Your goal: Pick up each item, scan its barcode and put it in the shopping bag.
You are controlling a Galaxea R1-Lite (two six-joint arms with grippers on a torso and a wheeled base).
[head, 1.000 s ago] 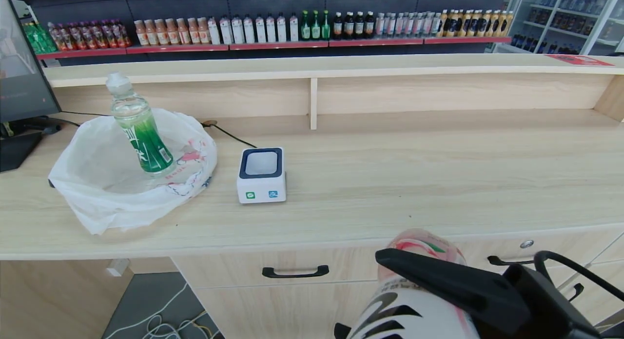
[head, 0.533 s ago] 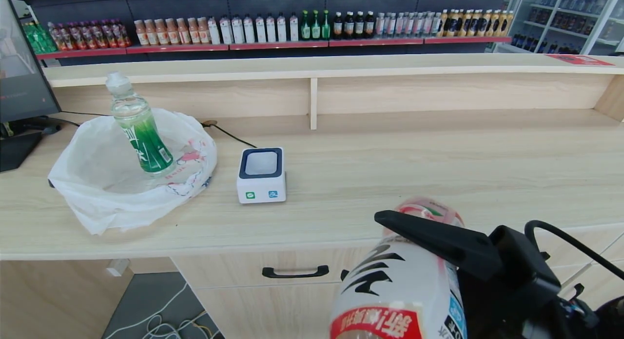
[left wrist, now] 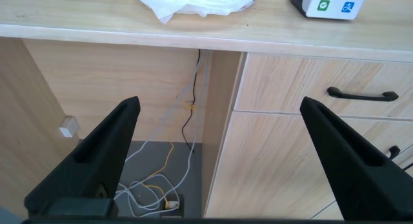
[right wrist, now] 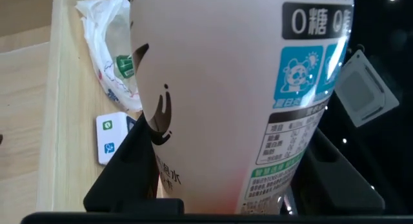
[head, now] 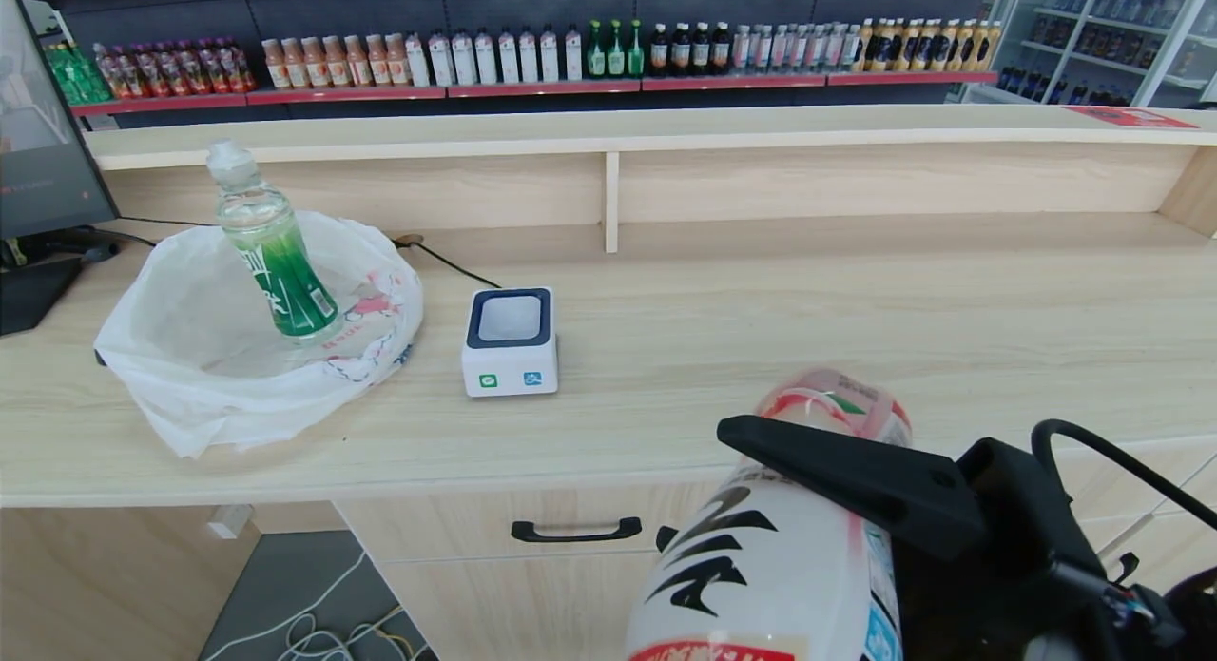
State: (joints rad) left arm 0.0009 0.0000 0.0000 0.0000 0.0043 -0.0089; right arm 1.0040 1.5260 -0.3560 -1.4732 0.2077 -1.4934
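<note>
The right tool is clamped on a large bottle with a white label and black brush strokes, one black finger lying across the bottle's upper side and the other pressed against the opposite side. The bottle is held off the surface and tilted, its far end up at the front edge of the tabletop on the robot's right. The left tool hangs low in front of the cabinet with its fingers spread wide apart and nothing between them, a little above the level of the tabletop's edge, facing the open bay where cables lie on the floor. A black drawer handle sits just under the edge, between the two tools. On the tabletop, the white scanner with its dark-rimmed window stands left of the held bottle and well apart from it, with bare wood between them. Just beside the scanner, farther left, the white shopping bag lies spread open, and a green-labelled bottle stands in it, leaning slightly. A dark monitor stands at the far left edge beyond the bag. A raised ledge runs along the back of the tabletop.
</note>
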